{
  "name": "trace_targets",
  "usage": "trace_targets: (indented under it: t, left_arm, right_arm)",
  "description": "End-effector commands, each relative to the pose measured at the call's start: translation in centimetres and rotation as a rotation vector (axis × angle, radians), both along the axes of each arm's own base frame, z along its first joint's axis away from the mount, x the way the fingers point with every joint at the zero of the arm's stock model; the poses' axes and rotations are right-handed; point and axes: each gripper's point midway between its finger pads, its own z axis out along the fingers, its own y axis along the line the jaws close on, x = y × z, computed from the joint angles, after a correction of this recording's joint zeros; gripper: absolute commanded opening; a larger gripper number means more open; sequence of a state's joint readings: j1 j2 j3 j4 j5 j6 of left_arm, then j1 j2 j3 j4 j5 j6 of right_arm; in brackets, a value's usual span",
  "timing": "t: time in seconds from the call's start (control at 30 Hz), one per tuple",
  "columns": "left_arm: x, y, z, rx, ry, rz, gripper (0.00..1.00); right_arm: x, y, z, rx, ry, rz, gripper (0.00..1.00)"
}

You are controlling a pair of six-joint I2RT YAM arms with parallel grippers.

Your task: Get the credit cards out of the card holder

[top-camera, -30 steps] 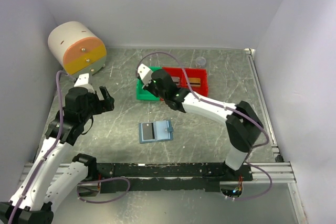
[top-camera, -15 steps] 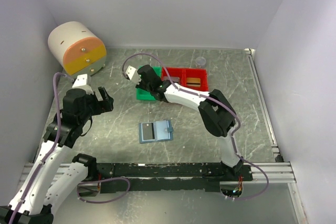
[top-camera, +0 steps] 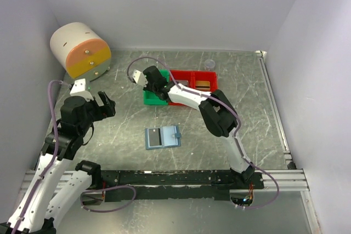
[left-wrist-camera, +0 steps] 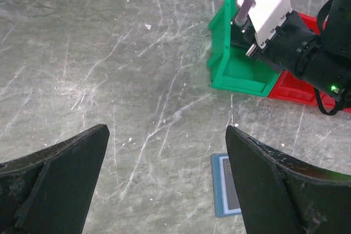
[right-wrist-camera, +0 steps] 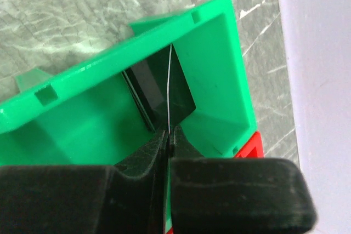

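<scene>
Right fingers (right-wrist-camera: 230, 190) pressed together, pinching a thin card (right-wrist-camera: 169, 80) edge-on over green bin (right-wrist-camera: 214, 64). Left fingers (left-wrist-camera: 55, 173) spread, empty. Card holder (top-camera: 163, 137) lies open on desk (top-camera: 120, 130), long axis left-right, nearward of right fingers, rightward of left; roughly equidistant.

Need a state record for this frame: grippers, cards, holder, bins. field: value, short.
left gripper: open, holding nothing
right gripper: shut on thin dark card, held edge-on inside green plastic bin
holder: flat blue-grey two-panel wallet, lying open, apart from both grippers
left in holder: greyish card with a dark stripe, in the left panel
red plastic bin: gold-copper card in the right compartment; left compartment partly hidden by the arm
</scene>
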State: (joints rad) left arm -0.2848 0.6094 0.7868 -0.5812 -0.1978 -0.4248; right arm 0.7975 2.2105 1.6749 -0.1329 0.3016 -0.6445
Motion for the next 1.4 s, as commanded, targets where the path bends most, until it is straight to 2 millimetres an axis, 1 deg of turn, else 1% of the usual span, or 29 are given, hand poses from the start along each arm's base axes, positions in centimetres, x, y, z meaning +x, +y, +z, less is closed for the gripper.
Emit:
trace_targets:
  t: [0.0, 0.1, 0.23, 0.33, 0.43, 0.57, 0.73, 0.83, 0.9, 1.0, 1.1, 1.27, 1.37]
  left_arm:
    - [0.1, 0.5, 0.3, 0.008, -0.004, 0.027, 1.0]
    - [0.1, 0.5, 0.4, 0.005, -0.014, 0.025, 1.0]
    - [0.1, 0.5, 0.5, 0.005, -0.02, 0.018, 1.0]
    - [0.1, 0.5, 0.3, 0.008, -0.011, 0.017, 1.0]
    - [0.1, 0.4, 0.3, 0.008, -0.01, 0.013, 1.0]
    - [0.2, 0.2, 0.2, 0.01, -0.007, 0.002, 0.99]
    - [0.3, 0.0, -0.2, 0.013, 0.008, -0.01, 0.99]
    - [0.3, -0.1, -0.4, 0.015, 0.017, -0.015, 0.99]
    - [0.4, -0.1, -0.6, 0.018, 0.025, -0.016, 0.99]
    - [0.4, -0.2, -0.8, 0.019, 0.036, -0.022, 0.98]
    - [0.5, -0.3, -1.0, 0.021, 0.045, -0.029, 0.98]
    - [0.5, -0.5, -1.1, 0.02, 0.048, -0.039, 0.98]
    - [0.6, -0.7, -1.3, 0.02, 0.054, -0.047, 0.98]
  right_arm:
    - [1.8, 0.3, 0.0, -0.053, -0.05, 0.02, 0.0]
    - [2.4, 0.3, -0.3, -0.084, -0.088, 0.032, 0.0]
    - [2.8, 0.4, -1.3, -0.138, -0.098, 0.066, 0.0]
    - [3.3, -0.1, -1.7, -0.18, -0.128, 0.05, 0.0]
    - [3.5, -0.2, -1.8, -0.179, -0.149, 0.054, 0.01]
    - [3.4, 0.0, -2.2, -0.141, -0.114, 0.06, 0.02]
    - [3.5, -0.2, -2.6, -0.119, -0.082, 0.04, 0.11]
    - [3.2, -0.1, -2.7, -0.109, -0.066, 0.042, 0.13]
    - [3.2, -0.1, -2.7, -0.099, -0.056, 0.039, 0.19]
    - [3.0, -0.1, -2.7, -0.089, -0.048, 0.035, 0.23]
    - [3.0, 0.0, -2.5, -0.069, -0.039, 0.029, 0.33]
    - [3.0, -0.6, -2.6, -0.072, -0.046, 0.009, 0.43]
    - [3.1, -0.8, -2.5, -0.061, -0.044, -0.004, 0.47]
